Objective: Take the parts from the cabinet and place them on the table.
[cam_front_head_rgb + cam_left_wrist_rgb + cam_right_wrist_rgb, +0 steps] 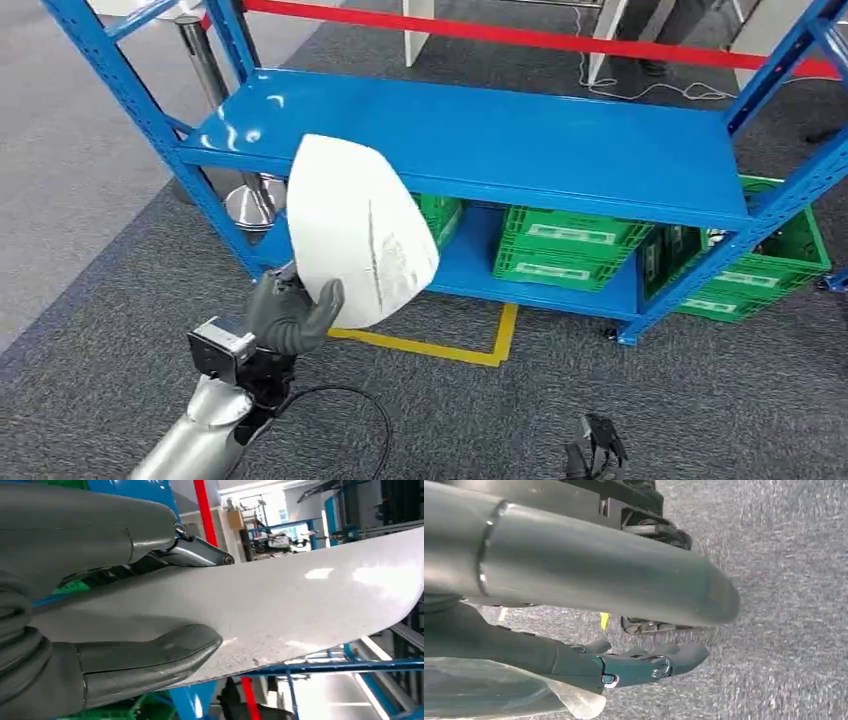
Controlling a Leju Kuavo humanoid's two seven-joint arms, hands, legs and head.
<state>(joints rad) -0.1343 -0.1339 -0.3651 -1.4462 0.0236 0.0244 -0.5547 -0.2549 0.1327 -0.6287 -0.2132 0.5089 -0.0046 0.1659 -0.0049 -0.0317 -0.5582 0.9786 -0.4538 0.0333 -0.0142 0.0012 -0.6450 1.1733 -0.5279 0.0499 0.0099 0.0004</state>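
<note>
While left arm reaches up from below, left hand (288,315) grips lower edge of white curved part (355,230), raised before blue shelf rack (480,140). Right hand (644,662) hangs over grey carpet (784,580), fingers loosely apart, holding nothing.
</note>
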